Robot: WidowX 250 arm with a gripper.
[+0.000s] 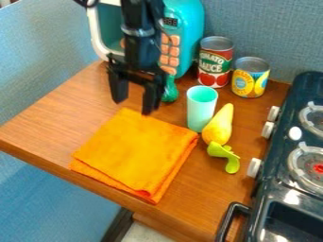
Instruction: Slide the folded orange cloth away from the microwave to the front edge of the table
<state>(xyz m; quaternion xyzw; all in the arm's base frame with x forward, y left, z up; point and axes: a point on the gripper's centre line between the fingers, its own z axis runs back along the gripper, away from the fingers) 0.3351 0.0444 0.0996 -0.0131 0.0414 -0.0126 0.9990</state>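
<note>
Black toy stove point(271, 189) stands right of the folded orange cloth point(135, 151). Beyond the cloth is a turquoise-and-white toy microwave point(189, 28); over the cloth's far edge hangs the gripper point(134, 103), released, jaws apart. Beyond and right of the cloth are a tomato-pictured red can point(214, 66) and a yellow-and-blue-labelled can point(250, 79); beside it, a mint cup point(202, 109) and yellow toy pear point(218, 126).

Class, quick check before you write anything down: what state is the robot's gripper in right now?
Gripper: open, fingers apart with nothing held between them, above the far side of the folded orange cloth.
</note>
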